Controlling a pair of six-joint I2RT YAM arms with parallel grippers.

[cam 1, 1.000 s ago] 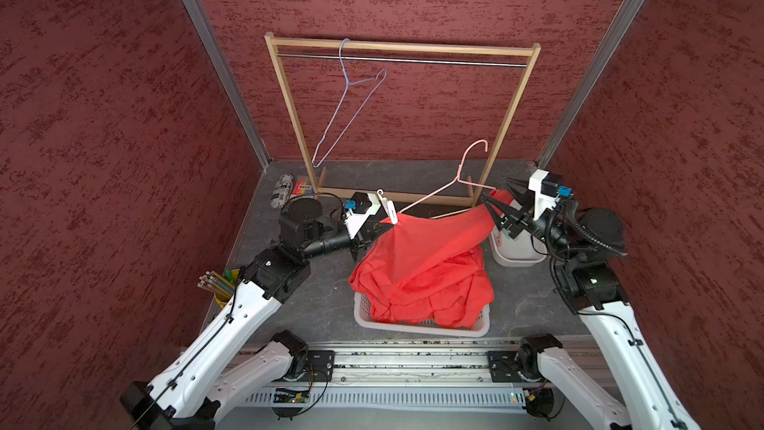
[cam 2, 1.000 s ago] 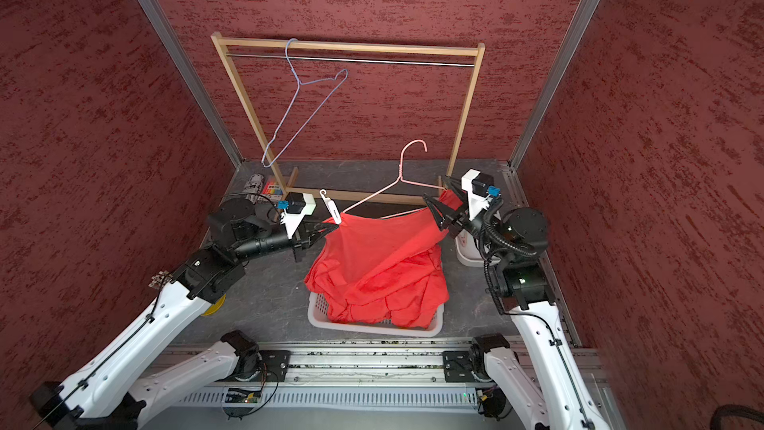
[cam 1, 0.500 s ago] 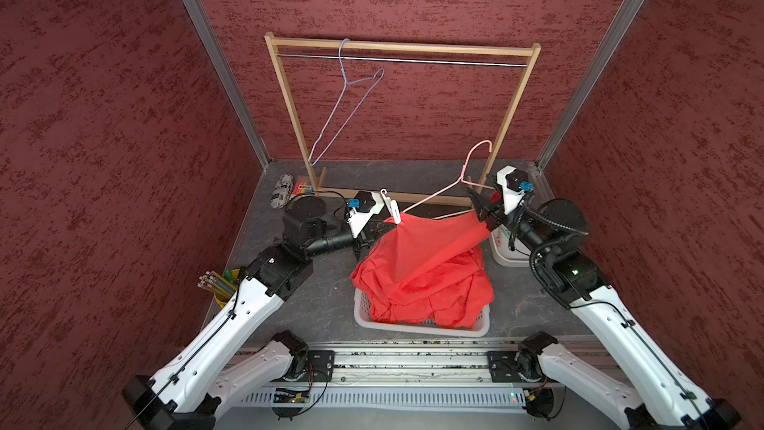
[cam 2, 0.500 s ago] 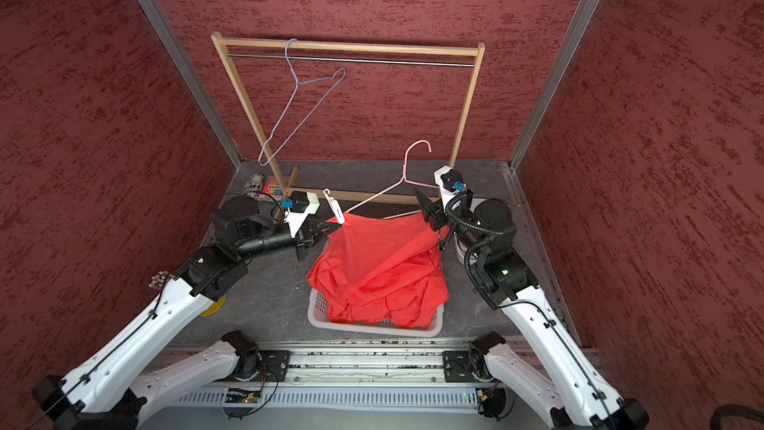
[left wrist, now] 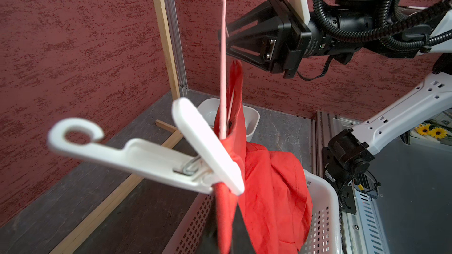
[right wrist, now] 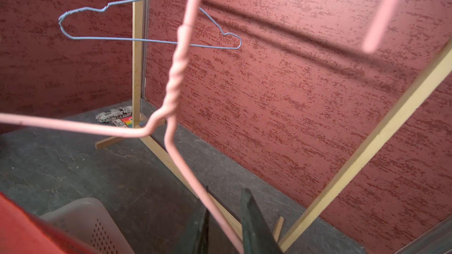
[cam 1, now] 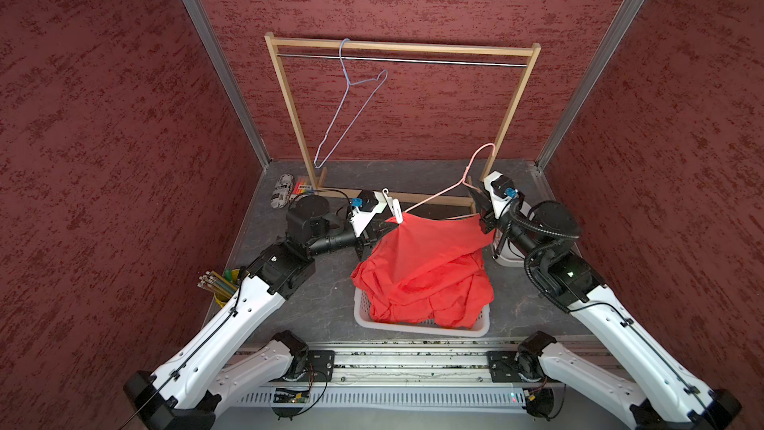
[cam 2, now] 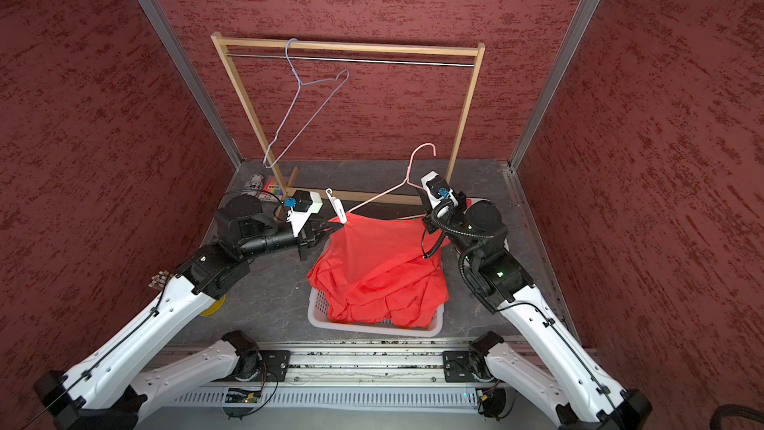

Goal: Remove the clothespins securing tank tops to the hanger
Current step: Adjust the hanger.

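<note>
An orange-red tank top [cam 1: 426, 266] [cam 2: 376, 266] hangs from a pink wire hanger [cam 1: 442, 194] [cam 2: 388, 194] and spills into the basket below. A white clothespin [cam 1: 395, 208] [cam 2: 339, 210] [left wrist: 171, 160] with a curled end pins the cloth to the hanger's left tip. Just below that peg, my left gripper [cam 1: 382, 227] [left wrist: 226, 235] is shut on the tank top's cloth. My right gripper [cam 1: 472, 192] [right wrist: 226, 189] straddles the hanger [right wrist: 176, 74] wire under its twisted neck. Its jaws stand narrowly apart, with a gap on one side of the wire.
A white slotted basket [cam 1: 413, 326] sits front and centre. A wooden rack [cam 1: 289, 117] with a metal rail stands at the back and carries an empty blue hanger [cam 1: 351, 117]. A small white bin [cam 1: 510, 260] sits by the right arm, a pencil cup [cam 1: 219, 283] by the left.
My right arm has swung in from the right to the hanger's neck, and its jaws have narrowed round the wire. The left gripper has kept its hold and place.
</note>
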